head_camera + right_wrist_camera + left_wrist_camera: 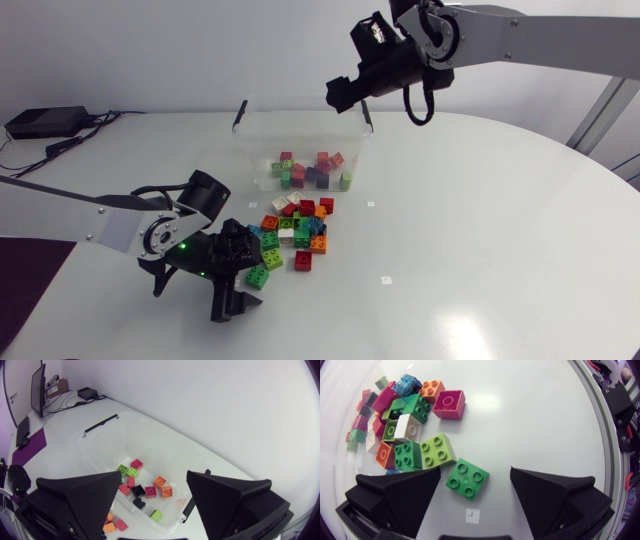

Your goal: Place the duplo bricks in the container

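Observation:
A clear plastic container (262, 140) stands at the back middle of the table, with several duplo bricks (312, 170) inside. A pile of mixed bricks (298, 228) lies in front of it. My left gripper (245, 287) is low at the pile's near left, open. A green brick (466, 478) lies on the table between its fingers, untouched, close to one finger, with a light green brick (438, 450) just ahead. My right gripper (345, 92) hangs above the container's right rim, open and holding nothing. Below it are the container (150, 445) and its bricks (145, 487).
The container has black clips (240, 112) on its rim. A black box with cables (45, 122) sits at the table's far left. Small white markers (388, 282) dot the white tabletop (480, 250), which is bare to the right of the pile.

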You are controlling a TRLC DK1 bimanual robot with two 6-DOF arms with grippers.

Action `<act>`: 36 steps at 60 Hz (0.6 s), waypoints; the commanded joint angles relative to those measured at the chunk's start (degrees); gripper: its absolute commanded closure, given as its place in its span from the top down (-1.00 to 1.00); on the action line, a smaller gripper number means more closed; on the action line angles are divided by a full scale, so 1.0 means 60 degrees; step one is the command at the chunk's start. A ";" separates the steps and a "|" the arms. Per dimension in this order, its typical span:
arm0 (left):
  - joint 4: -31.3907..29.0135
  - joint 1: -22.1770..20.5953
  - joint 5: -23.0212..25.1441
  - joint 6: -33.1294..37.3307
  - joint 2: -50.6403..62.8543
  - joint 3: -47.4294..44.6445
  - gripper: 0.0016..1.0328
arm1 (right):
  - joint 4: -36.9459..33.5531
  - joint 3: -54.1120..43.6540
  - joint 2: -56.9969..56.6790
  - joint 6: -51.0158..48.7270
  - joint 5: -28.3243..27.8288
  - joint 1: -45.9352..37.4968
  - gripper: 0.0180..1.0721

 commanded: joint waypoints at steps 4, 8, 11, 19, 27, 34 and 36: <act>-0.0262 -0.0056 -0.0164 0.0713 0.0224 -0.0545 0.88 | 0.0178 -0.1287 -0.0782 -0.0097 -0.0075 0.0088 0.83; -0.0277 -0.0085 -0.0164 0.0874 0.0224 -0.0604 0.86 | 0.0266 -0.1814 -0.1193 -0.0185 -0.0090 0.0161 0.83; -0.0277 -0.0071 -0.0164 0.0992 0.0210 -0.0633 0.83 | 0.0325 -0.2239 -0.1544 -0.0302 -0.0134 0.0220 0.83; -0.0321 0.0061 -0.0179 0.1504 0.0195 -0.0633 0.77 | 0.0325 -0.3030 -0.2115 -0.0492 -0.0310 0.0293 0.83; -0.0570 0.0193 -0.0179 0.1914 0.0195 -0.0560 0.58 | 0.0266 -0.3777 -0.2511 -0.0859 -0.0500 0.0498 0.83; -0.0878 0.0369 -0.0179 0.2105 0.0195 -0.0311 0.25 | 0.0251 -0.4553 -0.2950 -0.0976 -0.0661 0.0688 0.83; -0.1053 0.0413 -0.0164 0.2207 0.0195 -0.0237 0.16 | 0.0266 -0.4875 -0.3112 -0.1064 -0.0764 0.0776 0.83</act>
